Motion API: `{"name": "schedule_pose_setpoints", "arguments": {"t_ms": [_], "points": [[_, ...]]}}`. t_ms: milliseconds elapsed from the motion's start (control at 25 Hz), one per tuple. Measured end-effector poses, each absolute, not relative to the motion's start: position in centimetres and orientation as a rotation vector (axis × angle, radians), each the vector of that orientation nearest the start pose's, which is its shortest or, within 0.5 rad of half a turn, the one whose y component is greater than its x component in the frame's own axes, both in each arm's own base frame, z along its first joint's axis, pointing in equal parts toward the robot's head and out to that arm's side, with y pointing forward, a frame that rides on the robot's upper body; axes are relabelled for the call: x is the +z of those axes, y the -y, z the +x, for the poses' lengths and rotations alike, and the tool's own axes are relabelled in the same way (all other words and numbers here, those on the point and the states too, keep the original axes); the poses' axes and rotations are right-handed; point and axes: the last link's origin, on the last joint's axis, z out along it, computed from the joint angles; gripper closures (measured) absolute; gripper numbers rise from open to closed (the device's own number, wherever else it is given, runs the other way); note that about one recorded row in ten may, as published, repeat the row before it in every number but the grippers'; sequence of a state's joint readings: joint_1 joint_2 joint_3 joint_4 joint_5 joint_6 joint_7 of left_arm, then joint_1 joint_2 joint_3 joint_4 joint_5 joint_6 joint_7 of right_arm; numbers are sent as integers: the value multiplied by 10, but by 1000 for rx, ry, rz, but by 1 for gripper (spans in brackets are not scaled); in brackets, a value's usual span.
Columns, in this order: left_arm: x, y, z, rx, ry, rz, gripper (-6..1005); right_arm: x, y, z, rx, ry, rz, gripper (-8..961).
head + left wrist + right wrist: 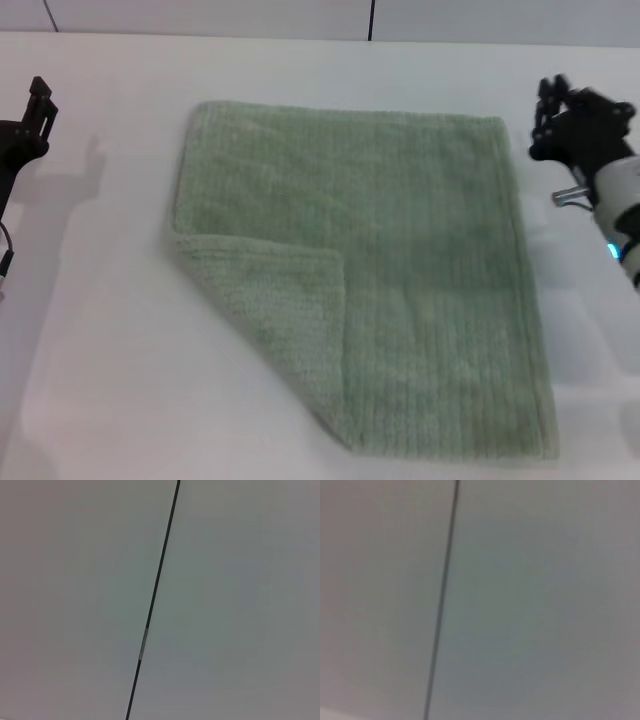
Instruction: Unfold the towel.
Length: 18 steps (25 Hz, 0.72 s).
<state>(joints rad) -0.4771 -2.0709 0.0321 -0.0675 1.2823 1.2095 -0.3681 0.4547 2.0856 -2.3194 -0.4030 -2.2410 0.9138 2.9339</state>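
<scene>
Surface: a plain white tabletop (110, 380) fills nearly the whole head view, smooth and matte, with soft grey shadows along its left side.
Room: a pale wall (200, 15) runs across the top of the frame, broken by a thin dark vertical seam (371, 18); both wrist views show only flat pale panels split by one dark line (155, 595) (442, 600).
Towel: the sage-green towel (420, 260) lies flat in the middle of the frame, ribbed lines running top to bottom, hem visible down its right edge.
Fold: the towel's lower-left corner (285, 310) is turned over onto the cloth, a triangular flap showing the fuzzier underside; the flap's tip sits left of the towel's centre.
Towel edges: the top edge lies straight, well below the wall; the right edge slants toward the lower right; the bottom edge nearly reaches the bottom of the frame.
Left gripper: the left gripper (38, 100) hangs at the upper left edge of the frame, well apart from the towel; whether its fingers are spread or pressed together cannot be told.
Right gripper: the right gripper (556, 110) hangs at the upper right, just beyond the towel's top-right corner and not touching it; the state of its fingers cannot be told either.
Open room: a broad bare strip of tabletop lies left of the towel, a narrower one on the right, and a band above.
</scene>
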Motion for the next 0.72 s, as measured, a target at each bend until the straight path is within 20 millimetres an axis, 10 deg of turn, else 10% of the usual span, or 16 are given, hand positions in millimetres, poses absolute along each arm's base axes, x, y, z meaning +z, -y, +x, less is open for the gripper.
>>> {"name": "schedule_pose_setpoints", "arguments": {"t_ms": [160, 720], "points": [[7, -327, -353, -796, 739, -1438, 339, -73, -359, 269, 466, -423, -1826, 897], [10, -327, -355, -787, 734, -1430, 341, -64, -373, 209, 338, -520, -2017, 949]]}}
